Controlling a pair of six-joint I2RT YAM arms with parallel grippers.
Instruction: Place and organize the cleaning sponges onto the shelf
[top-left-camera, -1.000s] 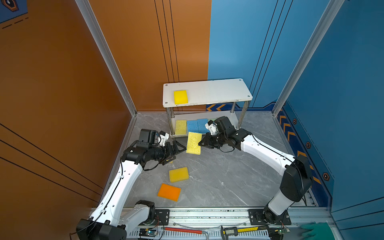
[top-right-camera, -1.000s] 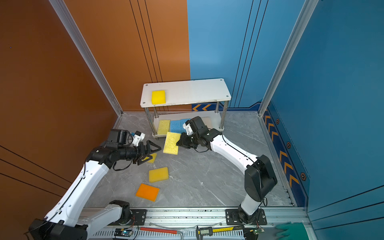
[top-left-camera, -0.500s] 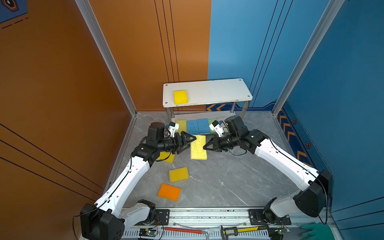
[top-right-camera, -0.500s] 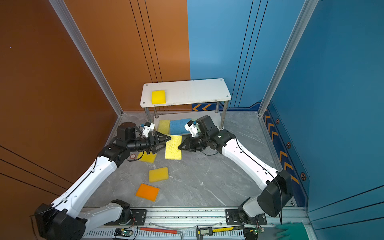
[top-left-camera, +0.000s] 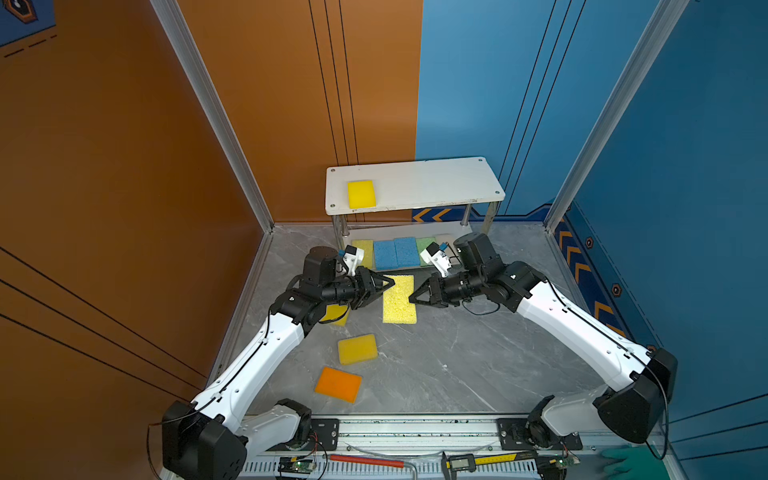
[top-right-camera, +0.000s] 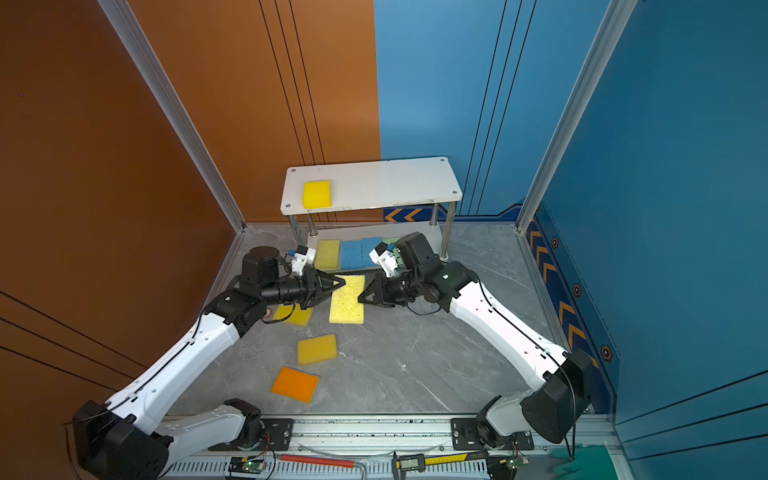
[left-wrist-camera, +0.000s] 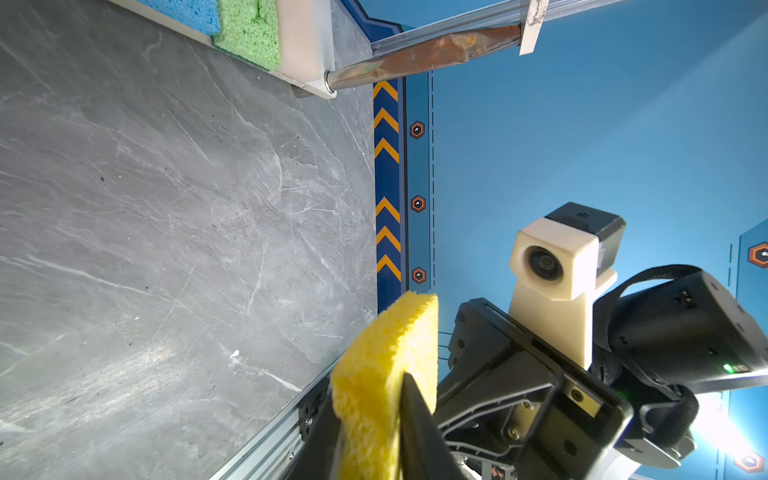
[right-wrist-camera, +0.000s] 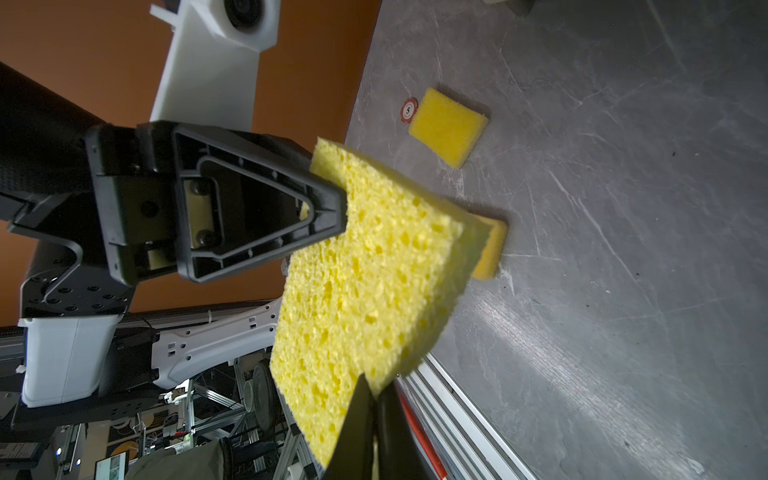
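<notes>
Sponges on the grey floor (top-left-camera: 457, 353) come first. Nearest us we see the orange sponge (top-left-camera: 337, 384), well short of both claws, and just beyond it a smooth yellow sponge (top-left-camera: 357, 349), closer to the left claw than to the right. Another yellow sponge (top-left-camera: 340, 318) lies under the left claw's wrist, partly hidden by it.

Between the two claws we find the porous yellow sponge (top-left-camera: 399, 299), held up off the floor. The left claw (top-left-camera: 390, 283) is closing on one long edge and the right claw (top-left-camera: 412, 298) is pinched tight on the opposite edge.

Past the claws stands the shelf (top-left-camera: 436, 183). On its lower board we make out a row: a pitted yellow sponge (top-left-camera: 362, 248) beyond the left claw, two blue sponges (top-left-camera: 385, 254), a green sponge (top-left-camera: 426, 244), and a pale sponge (top-left-camera: 445, 239) beside the right claw's wrist. On the top board, farthest off, a bright yellow sponge (top-left-camera: 361, 194) sits toward the left claw's end.
</notes>
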